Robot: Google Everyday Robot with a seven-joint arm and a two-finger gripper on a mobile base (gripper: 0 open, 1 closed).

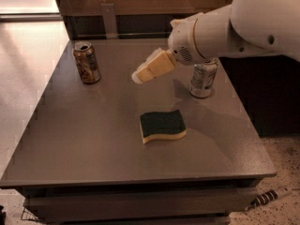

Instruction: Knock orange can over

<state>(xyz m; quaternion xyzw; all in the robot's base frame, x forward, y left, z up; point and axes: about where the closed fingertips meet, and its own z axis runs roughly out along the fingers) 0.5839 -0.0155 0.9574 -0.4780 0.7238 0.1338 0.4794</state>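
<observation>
Table: a grey top is seen, on which all three things are standing or lying, well apart from each other.
Sponge: it is laid flat near the middle, green side up, between the front edge and the gripper. It is not needed for the task and is judged to be out of the way.
Silver can: it is set upright at the right side, under the white arm. It is not touched.
Gripper: it is held above the table, tilted down to the left, near the middle. The fingers are wide open, and nothing is pinched. This open form is judged to be suitable for a push.
Orange can: it is standing upright in the far left corner, apart from the gripper.
Step in hand: the can is not yet knocked. A sideways approach to the left is probably wanted, with the upper part of the can struck.
</observation>
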